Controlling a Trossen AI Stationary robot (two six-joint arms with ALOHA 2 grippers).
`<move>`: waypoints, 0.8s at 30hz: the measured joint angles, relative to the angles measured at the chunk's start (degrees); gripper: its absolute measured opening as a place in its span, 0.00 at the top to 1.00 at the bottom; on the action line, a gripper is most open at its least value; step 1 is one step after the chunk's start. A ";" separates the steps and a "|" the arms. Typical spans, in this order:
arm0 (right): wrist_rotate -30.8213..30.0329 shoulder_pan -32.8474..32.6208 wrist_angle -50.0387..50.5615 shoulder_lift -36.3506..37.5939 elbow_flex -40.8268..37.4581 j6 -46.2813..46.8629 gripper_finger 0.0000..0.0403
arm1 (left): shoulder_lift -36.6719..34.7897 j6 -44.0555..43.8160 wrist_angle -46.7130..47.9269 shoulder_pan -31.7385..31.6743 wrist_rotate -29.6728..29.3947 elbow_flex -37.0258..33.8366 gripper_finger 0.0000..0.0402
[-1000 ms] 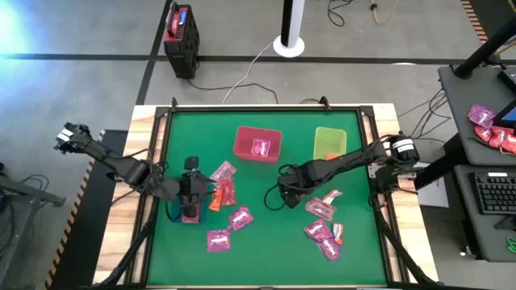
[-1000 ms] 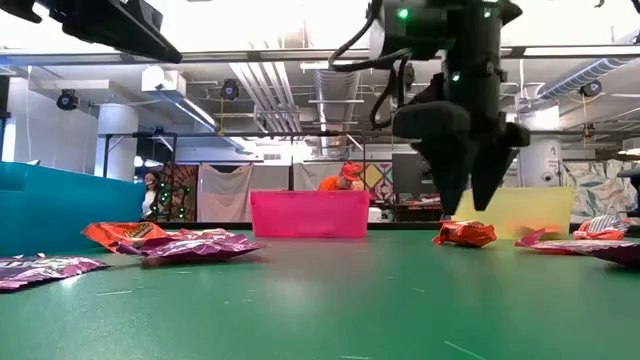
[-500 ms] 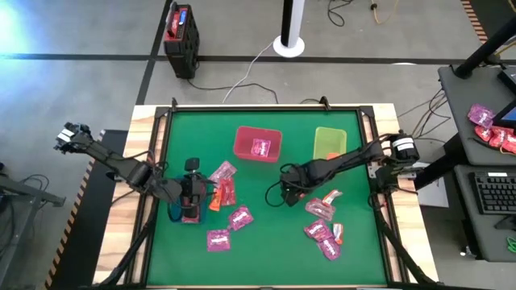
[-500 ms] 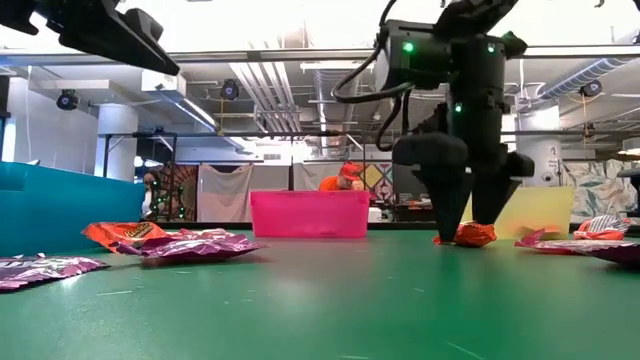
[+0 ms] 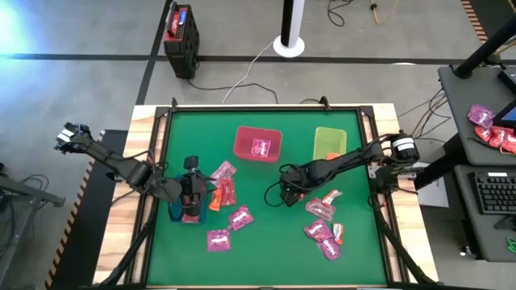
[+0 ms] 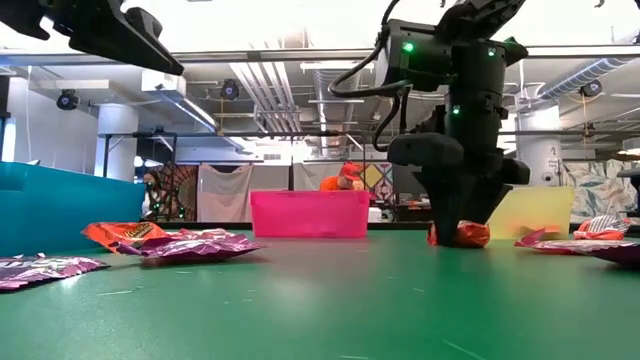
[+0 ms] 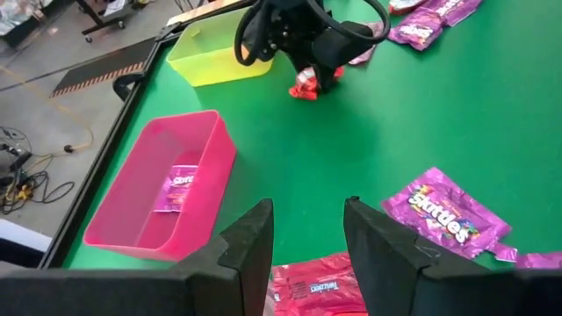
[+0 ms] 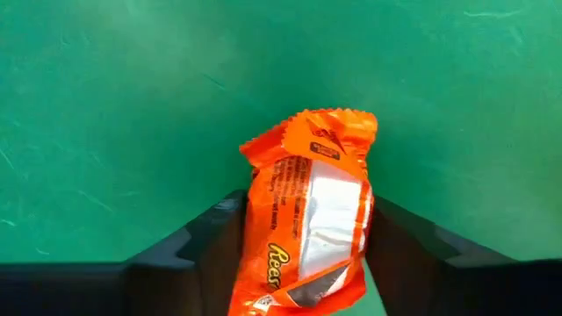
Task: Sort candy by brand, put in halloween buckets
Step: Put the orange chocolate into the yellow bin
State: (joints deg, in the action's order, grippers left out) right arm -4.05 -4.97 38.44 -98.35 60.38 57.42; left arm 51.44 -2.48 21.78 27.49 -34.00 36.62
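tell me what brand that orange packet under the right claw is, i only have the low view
observer: Reese's packet; the right wrist view shows the print.
operator: is the claw on it
observer: yes, the right claw has a finger against each side of it, with the packet lying on the green mat.
operator: anything in the pink bin
observer: one magenta packet lies flat on the floor of the pink-red bin; the high view shows it too.
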 joint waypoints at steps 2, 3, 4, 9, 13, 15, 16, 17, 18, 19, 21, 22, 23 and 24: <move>0.01 -0.01 -0.05 0.00 0.00 -0.29 0.57 | 0.00 0.00 -0.26 0.00 0.00 0.00 0.69; 0.02 -0.02 -0.06 0.00 0.00 -0.42 0.59 | 0.00 0.00 -0.38 0.00 0.00 0.00 0.69; 0.04 -0.02 -0.10 0.00 0.00 -0.48 0.61 | 0.00 0.00 -0.39 0.00 0.00 0.00 0.69; 0.10 -0.02 -0.12 0.09 0.07 -1.08 0.71 | 0.00 0.00 -0.79 0.02 0.00 0.00 0.69; 1.79 -0.03 0.26 1.46 0.45 -1.65 0.76 | 0.00 0.00 -0.84 0.02 0.00 0.00 0.69; 1.94 -0.15 0.28 2.84 1.55 -2.37 0.77 | 0.00 0.00 -0.88 0.07 0.00 0.00 0.69; 1.92 -0.15 0.22 3.72 2.24 -3.04 0.77 | 0.00 0.00 -0.90 0.07 0.00 0.00 0.69; 1.90 -0.15 0.34 4.65 2.98 -3.87 0.78 | 0.00 0.00 -0.96 0.07 -0.02 0.00 0.69; 1.61 -0.15 0.85 5.59 3.83 -4.84 0.78 | 0.00 0.00 -1.05 0.07 -0.02 0.00 0.69; 1.13 -0.15 1.41 6.63 4.72 -5.92 0.78 | 0.00 0.00 -1.22 0.07 -0.04 0.00 0.69; -1.17 0.08 4.10 8.63 6.88 -7.68 0.78 | 0.00 0.00 -1.38 0.07 -0.04 0.00 0.69; -3.07 0.39 6.23 9.64 7.94 -8.56 0.78 | 0.00 0.00 -1.45 0.07 -0.04 0.00 0.69; -5.38 0.78 8.78 10.62 8.95 -9.07 0.78 | 0.00 0.00 -1.49 0.07 -0.04 0.00 0.69; -7.92 1.27 11.47 11.50 9.80 -9.42 0.78 | 0.00 0.00 -1.57 0.04 -0.05 0.00 0.69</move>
State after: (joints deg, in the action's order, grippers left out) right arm -11.97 -3.70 49.92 -86.84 70.18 48.00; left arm 51.44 -2.48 20.20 27.53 -34.05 36.62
